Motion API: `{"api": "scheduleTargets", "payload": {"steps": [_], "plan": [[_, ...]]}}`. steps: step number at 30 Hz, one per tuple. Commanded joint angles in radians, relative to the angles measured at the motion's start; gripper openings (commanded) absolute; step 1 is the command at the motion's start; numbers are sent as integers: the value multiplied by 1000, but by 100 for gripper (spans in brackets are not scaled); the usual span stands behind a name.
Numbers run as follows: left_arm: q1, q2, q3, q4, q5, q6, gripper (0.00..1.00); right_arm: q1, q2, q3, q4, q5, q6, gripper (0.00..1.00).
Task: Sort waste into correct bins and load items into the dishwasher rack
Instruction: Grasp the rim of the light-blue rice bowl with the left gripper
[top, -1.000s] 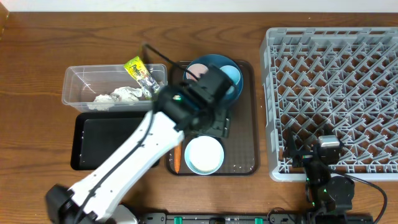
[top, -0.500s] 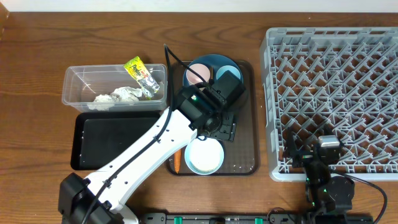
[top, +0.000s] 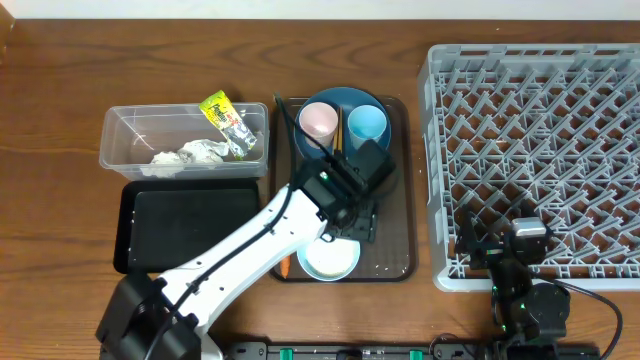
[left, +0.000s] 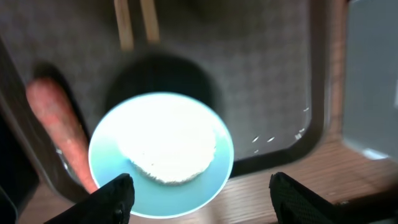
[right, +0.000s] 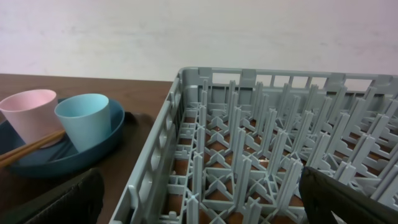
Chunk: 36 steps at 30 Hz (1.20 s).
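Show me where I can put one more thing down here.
Free: the black tray, the table left of the tub, and the whole rack. A narrow bare strip runs between rack and brown tray. Crowded: the brown tray.

Top-down overhead; two close, low wrist views

Even overhead light; left wrist view blurred, bowl (left: 161, 146) glaring white.
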<state>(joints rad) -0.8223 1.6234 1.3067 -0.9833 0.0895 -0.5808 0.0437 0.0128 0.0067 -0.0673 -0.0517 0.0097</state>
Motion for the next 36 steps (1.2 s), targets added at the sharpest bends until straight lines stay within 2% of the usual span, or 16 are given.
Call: {"api": "scheduleTargets", "payload": {"steps": [1, 5, 13, 19, 25, 27, 32, 36], "plan": [[-23, 10, -25, 2, -19, -27, 71, 9, -2, -1, -4, 3, -8, 99], [-71, 10, -34, 2, -19, -64, 64, 9, -2, -1, -4, 3, -8, 99], [-201, 10, -81, 31, -136, -275, 56, 9, -2, -1, -4, 3, -8, 99], [-251, 11, -140, 161, -136, -278, 52, 9, -2, -1, -4, 3, -8, 99], [-252, 11, -181, 186, -217, -294, 49, 9, -2, -1, -4, 3, -7, 99], [-252, 11, -200, 201, -222, -297, 45, 9, -2, -1, -4, 3, -8, 99], [-252, 11, -251, 280, -222, -296, 43, 9, -2, -1, -4, 3, -7, 99], [-252, 11, -277, 319, -232, -296, 36, 9, -2, -1, -4, 3, -8, 99]]}}
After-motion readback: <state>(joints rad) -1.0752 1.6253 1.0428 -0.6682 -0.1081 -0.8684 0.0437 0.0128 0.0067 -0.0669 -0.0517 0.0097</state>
